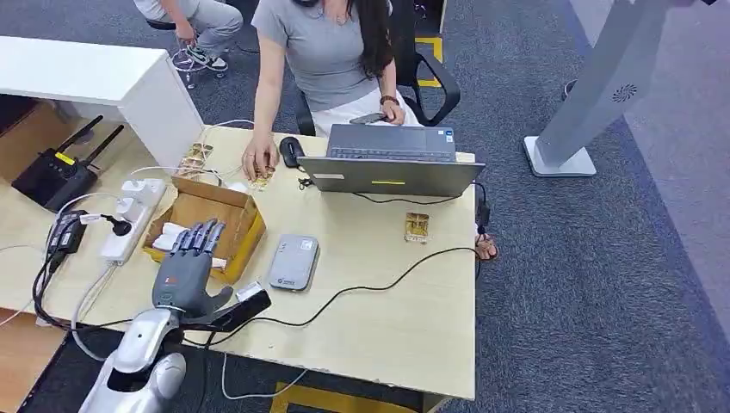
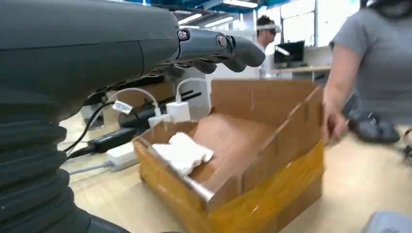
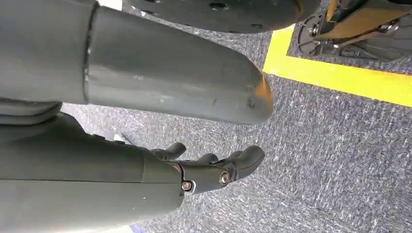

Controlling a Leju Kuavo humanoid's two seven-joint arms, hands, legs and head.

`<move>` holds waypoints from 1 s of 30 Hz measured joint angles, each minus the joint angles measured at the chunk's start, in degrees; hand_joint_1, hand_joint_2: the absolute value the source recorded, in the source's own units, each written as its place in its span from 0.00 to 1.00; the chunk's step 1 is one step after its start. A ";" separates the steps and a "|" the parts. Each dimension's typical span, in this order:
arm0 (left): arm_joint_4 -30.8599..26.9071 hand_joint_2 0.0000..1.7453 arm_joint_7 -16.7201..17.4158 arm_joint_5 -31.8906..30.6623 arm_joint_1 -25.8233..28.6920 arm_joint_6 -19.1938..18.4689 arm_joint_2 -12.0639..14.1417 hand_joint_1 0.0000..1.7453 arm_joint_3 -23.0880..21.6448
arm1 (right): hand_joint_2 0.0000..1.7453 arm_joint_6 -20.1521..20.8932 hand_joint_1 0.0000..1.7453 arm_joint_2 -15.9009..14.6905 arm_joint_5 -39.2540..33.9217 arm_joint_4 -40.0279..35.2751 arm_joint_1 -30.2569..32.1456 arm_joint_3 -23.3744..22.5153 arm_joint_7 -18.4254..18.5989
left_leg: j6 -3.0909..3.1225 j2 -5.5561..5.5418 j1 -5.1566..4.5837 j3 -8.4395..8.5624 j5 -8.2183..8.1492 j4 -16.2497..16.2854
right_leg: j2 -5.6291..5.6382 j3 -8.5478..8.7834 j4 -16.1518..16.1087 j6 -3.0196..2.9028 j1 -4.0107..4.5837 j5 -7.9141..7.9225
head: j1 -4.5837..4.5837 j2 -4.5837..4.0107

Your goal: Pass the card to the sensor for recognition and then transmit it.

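- Left hand (image 1: 188, 271) floats over the open brown cardboard box (image 1: 244, 225), fingers spread, holding nothing.
- Right hand (image 3: 214, 170) hangs by the floor, fingers nearly straight, empty.
- Crumpled white tissue lies inside the box, at 12 o'clock from the left hand.
- Grey flat sensor pad (image 1: 293, 262) sits at 3 o'clock from the box.
- Cards look thin, light, stiff and slippery; pinch one by its edge.

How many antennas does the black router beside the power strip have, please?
2. The first antenna rises from the router's far edge; the second antenna stands just beside it, nearer the power strip. None seems hidden.
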 joint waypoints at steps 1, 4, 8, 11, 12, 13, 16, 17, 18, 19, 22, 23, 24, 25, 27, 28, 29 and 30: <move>0.84 1.00 0.49 0.11 -0.30 -0.62 0.48 0.00 -0.07 | 0.00 0.07 0.00 0.00 0.13 0.00 0.00 -0.11 0.02 | 0.00 -0.01 0.00 0.00 0.00 0.00 | 0.00 0.00 0.00 0.00 0.00 0.00 | 0.00 0.00; 3.52 1.00 1.49 0.70 -1.17 -1.05 1.53 0.00 -0.06 | 0.00 0.24 0.00 0.00 0.76 0.00 -0.05 -0.20 0.09 | 0.00 -0.01 0.01 0.00 0.00 0.00 | -0.01 0.00 0.00 0.00 0.01 0.00 | 0.00 0.00; 6.67 1.00 2.25 1.25 -3.00 -1.05 2.23 0.00 -0.04 | 0.00 0.50 0.00 0.00 1.57 0.00 -0.08 -0.37 0.13 | 0.00 -0.02 0.01 -0.01 0.00 0.00 | -0.01 0.02 0.00 0.00 0.01 0.00 | 0.00 0.00; 6.78 1.00 2.30 1.29 -3.09 -1.07 2.29 0.00 -0.04 | 0.00 0.50 0.00 0.00 1.60 0.00 -0.08 -0.39 0.13 | 0.00 -0.02 0.01 0.00 0.00 0.00 | -0.01 0.02 0.00 0.00 0.01 0.00 | 0.00 0.00; 6.78 1.00 2.30 1.29 -3.09 -1.07 2.29 0.00 -0.04 | 0.00 0.50 0.00 0.00 1.60 0.00 -0.08 -0.39 0.13 | 0.00 -0.02 0.01 0.00 0.00 0.00 | -0.01 0.02 0.00 0.00 0.01 0.00 | 0.00 0.00; 6.78 1.00 2.30 1.29 -3.09 -1.07 2.29 0.00 -0.04 | 0.00 0.50 0.00 0.00 1.60 0.00 -0.08 -0.39 0.13 | 0.00 -0.02 0.01 0.00 0.00 0.00 | -0.01 0.02 0.00 0.00 0.01 0.00 | 0.00 0.00; 6.89 1.00 2.32 1.33 -3.13 -1.07 2.33 0.00 -0.04 | 0.00 0.52 0.00 0.00 1.64 0.00 -0.08 -0.39 0.13 | 0.00 -0.02 0.01 -0.01 0.00 0.00 | -0.01 0.03 0.00 0.00 0.01 0.00 | 0.02 0.00; 6.99 1.00 2.34 1.40 -3.20 -1.07 2.34 0.00 -0.04 | 0.00 0.54 0.00 0.00 1.68 0.00 -0.08 -0.39 0.13 | 0.00 -0.02 0.01 -0.01 0.00 0.00 | -0.01 0.03 0.00 0.00 0.01 0.00 | 0.02 0.00; 6.99 1.00 2.34 1.40 -3.20 -1.07 2.34 0.00 -0.04 | 0.00 0.54 0.00 0.00 1.68 0.00 -0.08 -0.39 0.13 | 0.00 -0.02 0.01 -0.01 0.00 0.00 | -0.01 0.03 0.00 0.00 0.01 0.00 | 0.02 0.00; 7.00 1.00 2.34 1.40 -3.23 -1.07 2.34 0.00 -0.04 | 0.00 0.55 0.00 0.00 1.68 0.00 -0.08 -0.39 0.13 | 0.00 -0.02 0.01 -0.01 0.00 0.00 | -0.01 0.03 0.00 0.00 0.01 0.00 | 0.02 0.00; 9.03 1.00 2.82 2.06 -4.73 -1.25 2.99 0.00 0.04 | 0.00 0.63 0.00 0.00 2.12 0.00 -0.10 -0.55 0.13 | 0.00 -0.02 0.01 -0.01 0.01 0.00 | -0.01 0.04 0.00 0.00 0.01 0.00 | 0.02 0.00; 10.26 1.00 2.95 2.49 -5.37 -1.38 3.30 0.00 0.68 | 0.00 0.66 0.00 0.00 2.27 0.00 -0.10 -0.61 0.13 | 0.00 -0.01 0.00 -0.01 0.00 0.00 | -0.01 0.03 0.00 0.00 0.01 0.00 | 0.02 0.00; 11.28 1.00 2.97 2.62 -5.77 -0.96 3.34 0.00 0.90 | 0.00 0.72 0.00 0.00 2.49 0.00 -0.13 -0.61 0.13 | 0.00 -0.03 0.00 -0.01 0.00 0.00 | -0.02 0.03 0.00 0.00 0.01 0.00 | 0.00 0.00; 12.07 1.00 3.41 2.28 -6.01 1.13 3.12 0.00 1.53 | 0.00 0.72 0.00 0.00 2.95 0.00 -0.15 -0.72 0.13 | 0.00 -0.01 0.01 -0.01 0.00 0.00 | -0.01 0.02 0.00 0.00 0.01 0.00 | 0.02 0.00; 12.84 1.00 3.94 2.01 -6.83 2.93 2.38 0.00 3.00 | 0.00 0.81 0.00 0.00 3.37 0.00 -0.19 -1.14 0.13 | 0.00 -0.02 0.01 0.00 0.01 0.00 | -0.01 0.03 0.00 0.00 0.01 0.00 | 0.00 0.00; 12.83 1.00 3.94 2.01 -6.82 3.01 2.27 0.00 3.21 | 0.00 0.83 0.00 0.00 3.45 0.00 -0.19 -1.16 0.13 | 0.00 -0.02 0.01 0.00 0.01 0.00 | -0.01 0.03 0.00 0.00 0.01 0.00 | 0.02 0.00; 12.86 1.00 3.94 2.01 -6.82 3.04 2.16 0.00 3.35 | 0.00 0.83 0.00 0.00 3.52 0.00 -0.20 -1.18 0.13 | 0.00 -0.02 0.01 0.00 0.01 0.00 | -0.01 0.03 0.00 0.00 0.01 0.00 | 0.00 0.00; 12.88 1.00 3.94 2.01 -6.82 3.21 2.05 1.00 3.52 | 0.00 0.83 0.00 0.00 3.58 0.00 -0.20 -1.18 0.13 | 0.00 -0.03 0.01 -0.01 0.01 0.00 | -0.01 0.03 0.00 0.00 0.01 0.00 | 0.00 0.00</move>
